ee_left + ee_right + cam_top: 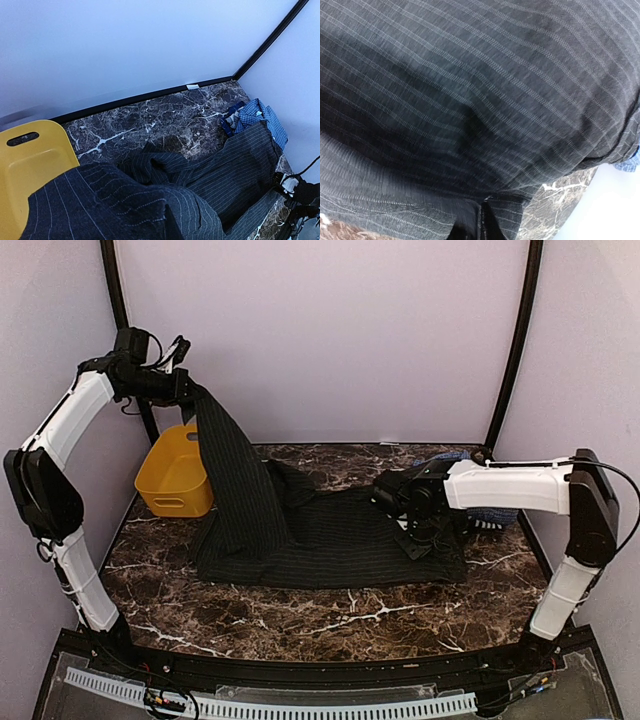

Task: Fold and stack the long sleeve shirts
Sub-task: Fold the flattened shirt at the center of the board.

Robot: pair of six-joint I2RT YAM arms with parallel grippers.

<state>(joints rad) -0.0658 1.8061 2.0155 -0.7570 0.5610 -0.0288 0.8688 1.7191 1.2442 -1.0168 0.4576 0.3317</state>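
Fingers on your left gripper are clamped tight on one end of the black shirt, held high at the back left, above the yellow basket. From there the cloth hangs down in a long band to the marble table. The rest of that shirt lies spread across the middle, wrinkled at the back.

Your right gripper is down on the shirt's right end. The right wrist view is mostly pinstripe cloth, but you can see the finger tips; they're closed, with a fold gathered at the bottom centre of that view, which reads as a pinch on the fabric.

The blue checked shirt is bunched at the back right corner, behind the right arm, touching the black shirt's edge.
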